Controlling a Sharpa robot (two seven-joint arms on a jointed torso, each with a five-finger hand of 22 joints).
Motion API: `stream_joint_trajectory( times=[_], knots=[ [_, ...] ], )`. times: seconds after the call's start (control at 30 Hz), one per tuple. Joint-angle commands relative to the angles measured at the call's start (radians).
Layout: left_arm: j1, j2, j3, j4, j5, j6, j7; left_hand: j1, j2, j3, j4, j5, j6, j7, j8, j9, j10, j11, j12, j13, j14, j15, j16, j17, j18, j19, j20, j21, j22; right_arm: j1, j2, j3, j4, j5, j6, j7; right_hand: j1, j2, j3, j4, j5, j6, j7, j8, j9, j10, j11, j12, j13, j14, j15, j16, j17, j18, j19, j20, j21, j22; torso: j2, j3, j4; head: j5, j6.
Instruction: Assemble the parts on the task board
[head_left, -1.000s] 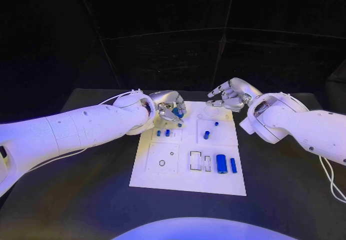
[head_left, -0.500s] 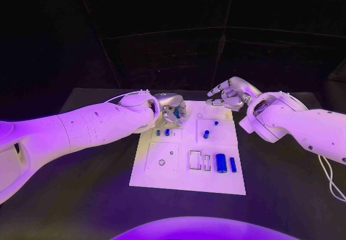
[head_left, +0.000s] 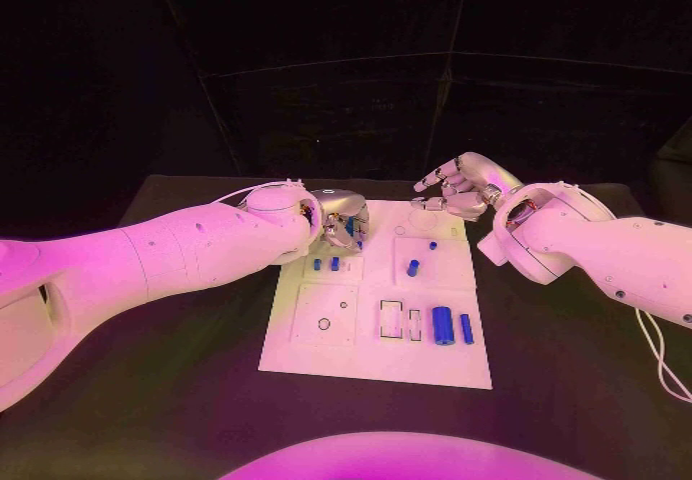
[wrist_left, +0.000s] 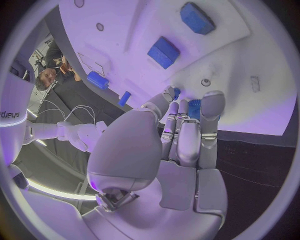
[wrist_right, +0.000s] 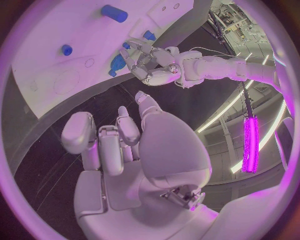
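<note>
The white task board (head_left: 378, 345) lies mid-table. My left hand (head_left: 340, 220) hovers low over its far left corner and pinches a small blue part (wrist_left: 193, 108) at its fingertips; the right wrist view shows that blue part (wrist_right: 117, 63) under the left hand (wrist_right: 154, 66). Two small blue blocks (head_left: 326, 265) stand just in front of the left hand. My right hand (head_left: 459, 190) hangs above the board's far right corner with fingers loosely curled and nothing in it.
A blue peg (head_left: 413, 268) and a smaller blue piece (head_left: 431, 246) stand in the board's right middle. A thick blue cylinder (head_left: 443, 327) and a slim one (head_left: 466, 329) lie near the front right, beside two rectangular slots (head_left: 392, 320).
My left hand has turned and sunk a little toward the board's far left corner with the blue part. The right hand has hardly moved.
</note>
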Motion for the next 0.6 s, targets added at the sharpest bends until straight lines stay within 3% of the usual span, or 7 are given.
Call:
stream_joint_trajectory(
  times=[0.03, 0.47, 0.6],
  knots=[
    [0.0, 0.004, 0.0, -0.002, -0.022, 0.046, -0.02, -0.011, 0.004, 0.011, -0.001, 0.002, 0.01, 0.0, -0.005, -0.001, 0.011, 0.0, -0.01, -0.001, 0.008, -0.003, 0.004, 0.001, -0.011, 0.011, 0.001, 0.013, 0.013, 0.002, 0.002, 0.001, 0.001, 0.001, -0.01, 0.009, -0.001, 0.009, 0.003, 0.001, 0.003, -0.002, 0.003, 0.004, -0.002, -0.008, 0.002, -0.003, -0.001, 0.055, -0.005, -0.005, 0.039, 0.005, -0.008, 0.002, -0.004, -0.001, 0.0, -0.0002, 0.0005, -0.001, -0.001],
    [-0.004, 0.01, 0.0, -0.011, -0.028, 0.067, -0.032, -0.029, 0.008, 0.056, -0.007, 0.002, 0.037, -0.004, -0.022, -0.002, 0.051, -0.005, -0.044, -0.001, 0.014, -0.009, 0.006, -0.02, -0.017, 0.021, -0.003, 0.051, 0.05, 0.002, 0.003, 0.001, 0.0, 0.001, -0.009, 0.009, 0.001, 0.01, 0.004, 0.001, 0.005, -0.003, 0.003, 0.004, -0.002, -0.008, 0.002, -0.004, -0.001, 0.055, -0.005, -0.005, 0.039, 0.005, -0.008, 0.002, -0.005, -0.001, 0.0, 0.0, 0.0009, -0.002, -0.003],
    [-0.006, 0.013, 0.0, -0.011, -0.028, 0.064, -0.031, -0.03, 0.019, 0.08, -0.009, -0.002, 0.055, -0.009, -0.027, -0.001, 0.089, -0.013, -0.049, 0.002, 0.019, -0.015, 0.012, -0.015, -0.022, 0.032, -0.008, 0.078, 0.077, 0.002, 0.003, 0.001, 0.0, 0.001, -0.009, 0.009, 0.001, 0.01, 0.004, 0.001, 0.006, -0.003, 0.003, 0.004, -0.002, -0.008, 0.003, -0.004, -0.001, 0.055, -0.005, -0.005, 0.04, 0.005, -0.008, 0.002, -0.005, -0.001, 0.0, 0.0, 0.001, -0.001, -0.003]
  ],
)
